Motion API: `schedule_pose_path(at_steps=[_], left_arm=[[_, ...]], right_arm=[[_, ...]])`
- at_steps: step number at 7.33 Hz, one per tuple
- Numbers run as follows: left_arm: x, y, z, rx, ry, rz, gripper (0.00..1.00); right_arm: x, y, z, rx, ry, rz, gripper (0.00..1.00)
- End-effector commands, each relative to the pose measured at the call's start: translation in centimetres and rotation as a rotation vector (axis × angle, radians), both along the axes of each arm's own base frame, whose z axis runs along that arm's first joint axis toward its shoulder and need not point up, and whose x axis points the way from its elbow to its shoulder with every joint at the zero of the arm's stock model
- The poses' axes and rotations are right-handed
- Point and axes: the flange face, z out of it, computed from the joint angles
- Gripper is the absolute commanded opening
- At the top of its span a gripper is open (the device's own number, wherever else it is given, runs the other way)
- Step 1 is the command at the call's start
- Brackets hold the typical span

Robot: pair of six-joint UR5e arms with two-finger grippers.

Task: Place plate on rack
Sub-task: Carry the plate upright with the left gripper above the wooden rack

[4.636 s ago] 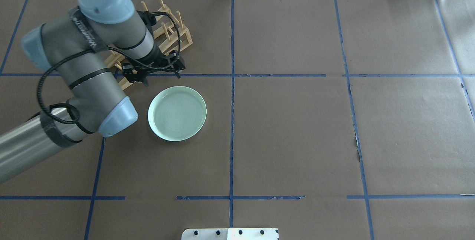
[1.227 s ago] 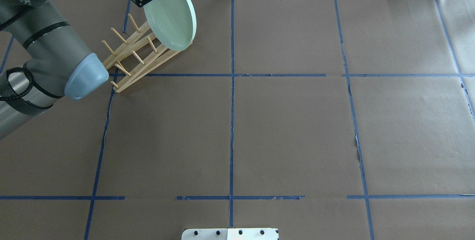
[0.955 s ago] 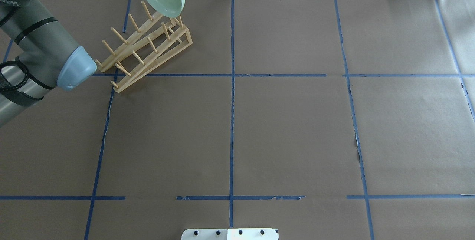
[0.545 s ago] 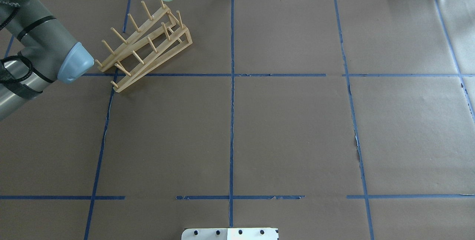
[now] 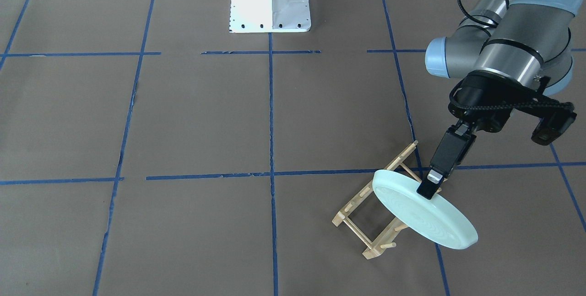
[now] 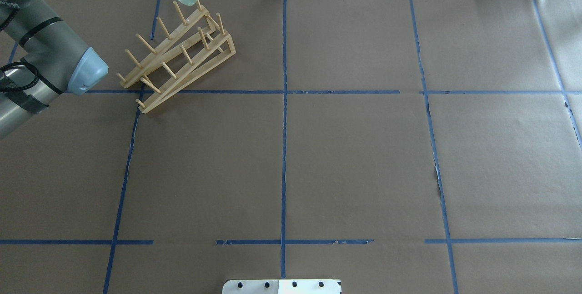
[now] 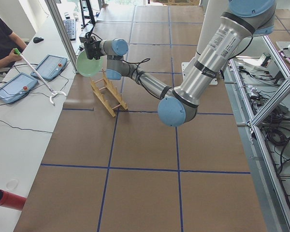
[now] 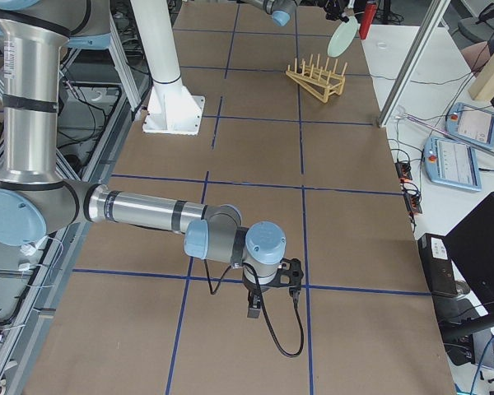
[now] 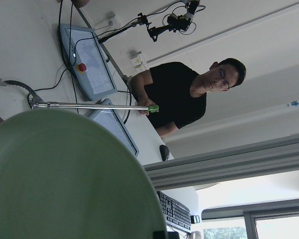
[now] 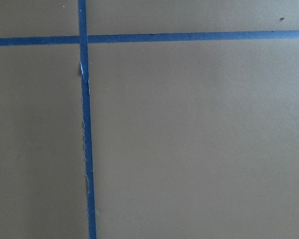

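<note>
**benchwatcher:** Starting at the robot's own edge of the bench (image 6: 354,162): the right gripper (image 8: 253,309) hangs low over the brown paper (image 10: 199,139) near the right-hand end. Its wrist cam shows only paper and a cross of blue tape (image 10: 84,124). Is that claw open or closed?

**ur5_fan:** Can't tell. It only shows up in the side view from that end, and it's too small to judge there.

**benchwatcher:** Fair. Moving out, the rack (image 5: 352,204) sits in the far left part of the bench. It lies at a diagonal to the tape lines, pegs up, with one end pointing toward the far edge.

**ur5_fan:** Yep, and the plate (image 5: 425,216) isn't in it. The left gripper (image 5: 430,185) has it pinched by the rim, one finger (image 5: 428,188) lying over the inside face. The plate hangs in the air, tilted steeply, over the rack's end nearest the far edge.

**benchwatcher:** Does the low edge touch the pegs?

**ur5_fan:** From overhead it looks just beside the last peg tip, but contact can't be made out. In the left wrist cam the plate fills the lower left corner. Past the far edge, an operator (image 9: 179,94) in a black shirt sits holding a rod.
</note>
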Motion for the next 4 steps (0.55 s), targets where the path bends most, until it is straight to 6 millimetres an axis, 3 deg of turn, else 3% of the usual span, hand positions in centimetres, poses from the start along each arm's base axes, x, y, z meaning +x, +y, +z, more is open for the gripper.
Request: schedule_pose_path(at_steps=[1, 4], left_arm=[[2.2, 0.3, 1.2, 0.028, -0.010, 0.030, 0.00], [3.3, 0.4, 1.7, 0.025, -0.019, 0.046, 0.00]], right_arm=[[0.0, 0.0, 0.0, 0.000, 0.000, 0.000, 1.00], [0.0, 0.0, 0.0, 0.000, 0.000, 0.000, 1.00]])
